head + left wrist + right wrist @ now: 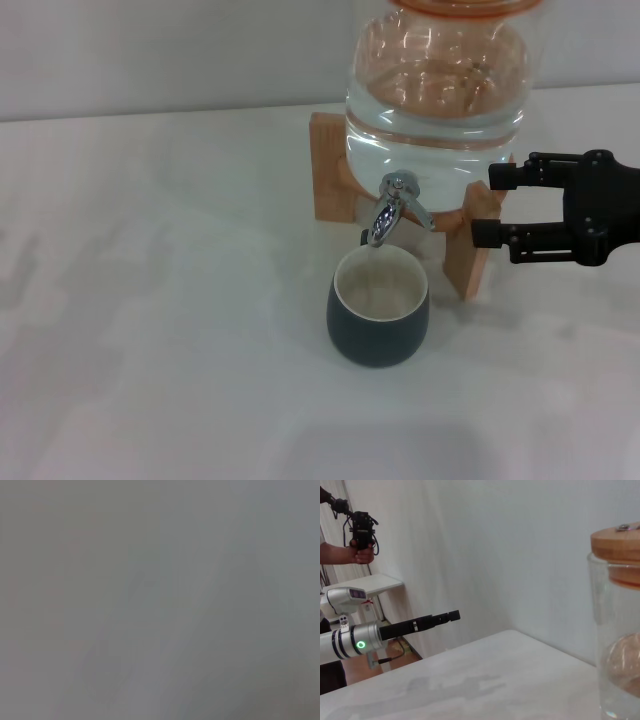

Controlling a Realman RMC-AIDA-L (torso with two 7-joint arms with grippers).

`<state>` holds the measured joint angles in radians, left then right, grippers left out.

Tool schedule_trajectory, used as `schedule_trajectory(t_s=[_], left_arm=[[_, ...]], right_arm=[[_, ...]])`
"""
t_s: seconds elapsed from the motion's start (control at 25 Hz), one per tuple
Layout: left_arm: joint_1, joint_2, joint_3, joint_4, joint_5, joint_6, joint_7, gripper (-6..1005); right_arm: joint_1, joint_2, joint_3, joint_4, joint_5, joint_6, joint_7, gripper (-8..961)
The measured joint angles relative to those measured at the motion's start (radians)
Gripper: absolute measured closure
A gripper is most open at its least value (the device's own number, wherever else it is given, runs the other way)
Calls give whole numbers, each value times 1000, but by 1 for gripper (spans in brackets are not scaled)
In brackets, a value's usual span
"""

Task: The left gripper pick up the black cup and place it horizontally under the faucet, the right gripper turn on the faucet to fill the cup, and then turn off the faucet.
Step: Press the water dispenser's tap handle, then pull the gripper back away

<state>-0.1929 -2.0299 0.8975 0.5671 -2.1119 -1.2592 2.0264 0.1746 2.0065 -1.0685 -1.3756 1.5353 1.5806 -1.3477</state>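
The black cup stands under the faucet; beside it, the right gripper has its fingers spread, holding nothing.

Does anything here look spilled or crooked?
Nothing stands out. The black cup stands upright under the faucet, the table around it looks dry, and the right claw waits open beside the wooden stand.

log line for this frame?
black cup: upright under faucet | right gripper: open beside faucet | left gripper: withdrawn
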Motion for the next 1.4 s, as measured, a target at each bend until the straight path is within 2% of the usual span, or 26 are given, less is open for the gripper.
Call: schedule_trajectory(t_s=[0.36, 0.8, 1.04, 1.4], left_arm=[[4, 0, 0, 4, 0, -8, 0, 507], [8, 0, 0, 1, 26, -17, 0, 507], [10, 1, 0, -1, 38, -25, 0, 507], [10, -1, -2, -1, 38, -25, 2, 507]], right_arm=[[-57, 0, -120, -66, 5, -95, 37, 171], [-80, 0, -249, -106, 22, -86, 52, 170], [-59, 0, -331, -93, 24, -113, 45, 170], [17, 0, -413, -53, 17, -183, 45, 171]])
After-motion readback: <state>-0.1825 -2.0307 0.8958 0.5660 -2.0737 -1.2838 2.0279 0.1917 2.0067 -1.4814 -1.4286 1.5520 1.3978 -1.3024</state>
